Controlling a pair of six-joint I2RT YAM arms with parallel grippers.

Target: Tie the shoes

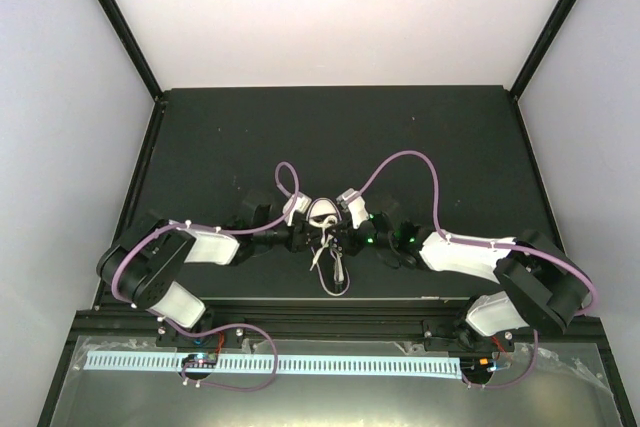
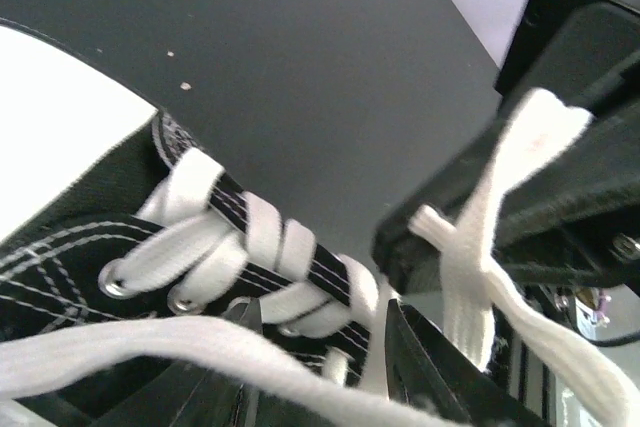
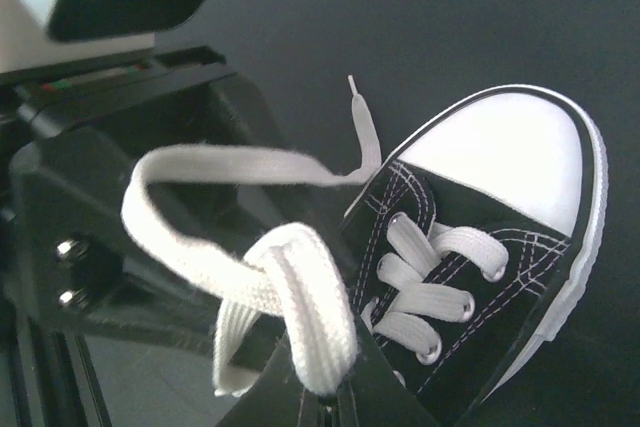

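1. The sneaker rests on the counter midway between the two arms. Its long axis appears to run near-to-far, with the toe cap away from the bases.
2. The right end effector has its fingers pressed together, pinching a folded loop of the laces just above the eyelet rows.
3. The left end effector has its fingers spread. A free strand lies across them on the loop's left, probably the next thing to grasp.
4. Materials: black stitched canvas, smooth white rubber, flat woven limp laces, metal eyelets, matte dark counter.
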